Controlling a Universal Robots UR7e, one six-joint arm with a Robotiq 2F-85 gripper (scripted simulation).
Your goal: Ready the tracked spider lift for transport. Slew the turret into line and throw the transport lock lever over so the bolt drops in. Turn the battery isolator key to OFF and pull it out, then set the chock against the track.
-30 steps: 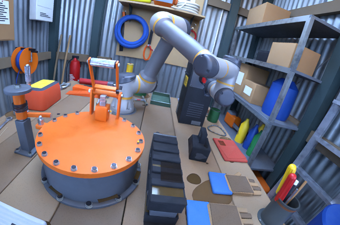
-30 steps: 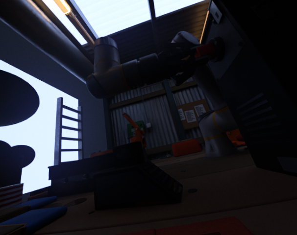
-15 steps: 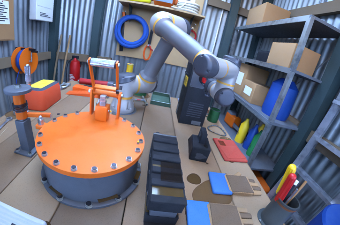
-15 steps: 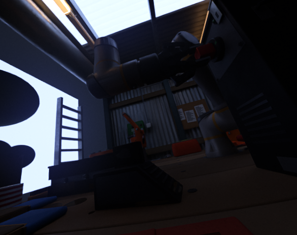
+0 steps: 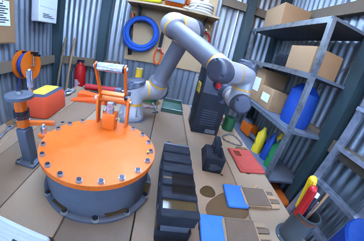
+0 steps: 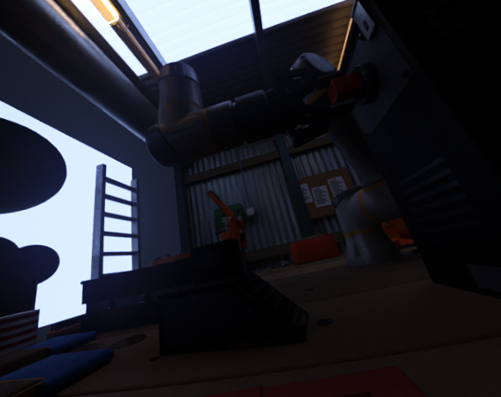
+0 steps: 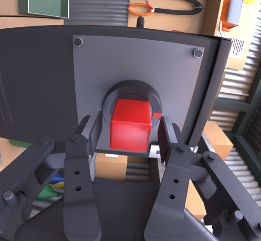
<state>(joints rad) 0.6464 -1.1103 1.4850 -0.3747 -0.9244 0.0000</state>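
Observation:
The red battery isolator key [image 7: 130,124] is mostly hidden behind my wrist in the side camera, where only a sliver [image 5: 218,85] shows. It sits in its round socket on the grey plate of the dark battery cabinet [image 5: 206,109]. My gripper [image 7: 129,132] is open, with its fingers on either side of the key and clear of it. The black chock [image 5: 213,157] stands on the bench, apart from the black track [image 5: 176,186]. The orange turret [image 5: 95,152] has its lock lever [image 5: 111,93] at the rear.
The battery cabinet face is right in front of my fingers. Metal shelves [image 5: 299,93] with boxes and bottles stand to the right. A red pad [image 5: 246,160], a green cup [image 5: 228,122] and gloves [image 5: 249,197] lie on the bench near the chock.

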